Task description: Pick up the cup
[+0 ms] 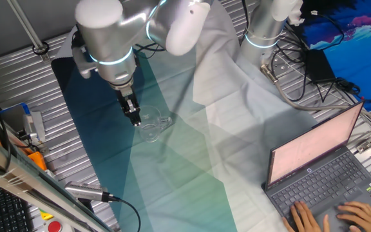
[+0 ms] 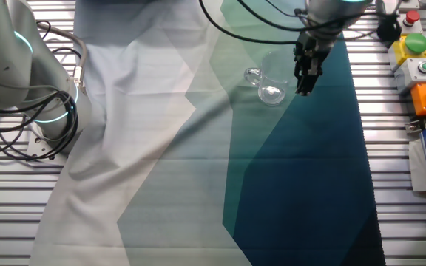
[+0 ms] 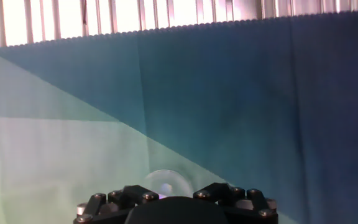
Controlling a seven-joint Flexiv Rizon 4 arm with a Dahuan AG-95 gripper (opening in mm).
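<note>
The cup (image 1: 152, 124) stands upright on the table (image 1: 192, 187), on the teal part of the patterned cloth (image 1: 172, 167) that covers it, its small handle (image 1: 167, 120) pointing toward the pale side of the cloth. The tool (image 1: 134, 116) hangs just beside the cup's rim on the dark blue side; whether a fingertip touches the glass cannot be told. In the other fixed view the tool (image 2: 303, 80) sits right of the cup (image 2: 270, 90), close against it. The hand view shows only the cup's rim (image 3: 165, 182) above the black tool body (image 3: 176, 208), so how far apart the fingers stand cannot be told.

Nothing lies on the cloth between tool and cup. Around the table: a laptop (image 1: 321, 171) at the near right with a person's hands (image 1: 340, 218) on its keys, a second robot base (image 1: 266, 29) with looped cables (image 1: 295, 77) at the far right, and a box with coloured buttons (image 2: 414, 55) past the cloth's dark edge.
</note>
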